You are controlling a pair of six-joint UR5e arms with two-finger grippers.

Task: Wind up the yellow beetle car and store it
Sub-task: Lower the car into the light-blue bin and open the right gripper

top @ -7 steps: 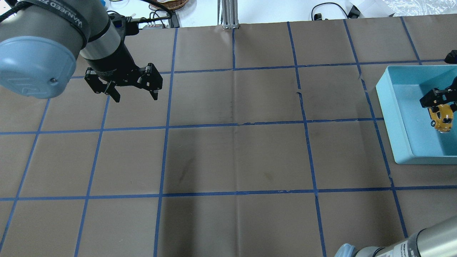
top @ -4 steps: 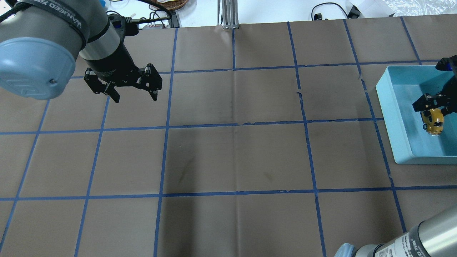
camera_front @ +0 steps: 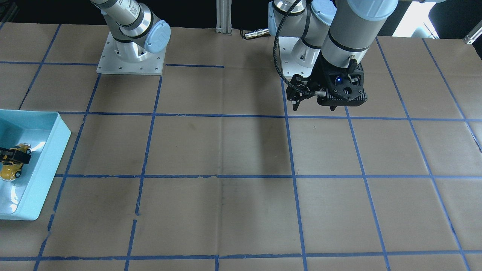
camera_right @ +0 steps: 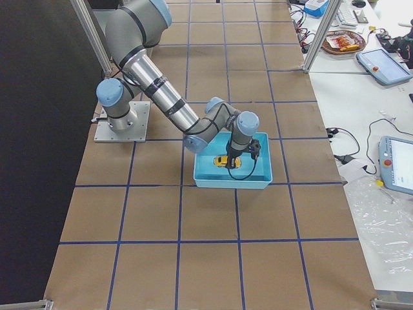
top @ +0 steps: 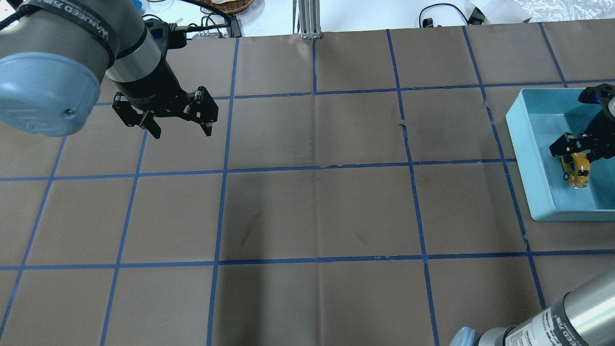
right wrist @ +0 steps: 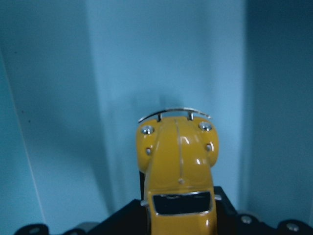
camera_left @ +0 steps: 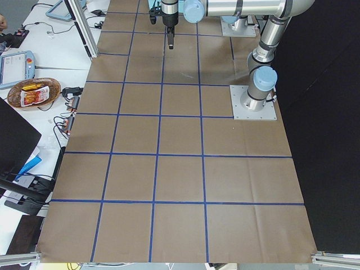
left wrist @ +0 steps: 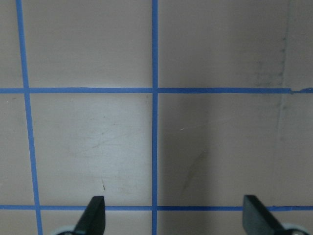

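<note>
The yellow beetle car (top: 577, 172) is held level in my right gripper (top: 576, 154), inside the light blue bin (top: 521, 144) at the table's right end. The right wrist view shows the car's hood and silver bumper (right wrist: 178, 161) over the bin's floor (right wrist: 98, 98), with the jaws closed on its body. The car (camera_front: 9, 171) and bin (camera_front: 49, 158) also show in the front view, and the car (camera_right: 226, 160) in the right side view. My left gripper (top: 180, 129) is open and empty above the table's far left, its fingertips (left wrist: 95, 213) wide apart over bare paper.
Brown paper with a blue tape grid covers the table (top: 312, 216). A metal post (top: 307, 19) stands at the far edge. The arm bases (camera_front: 130, 56) sit at the robot's side. Cables, tablets and a snack basket (camera_left: 36, 93) lie on a side table.
My right gripper has lowered the car into the bin. The left arm has not moved.
</note>
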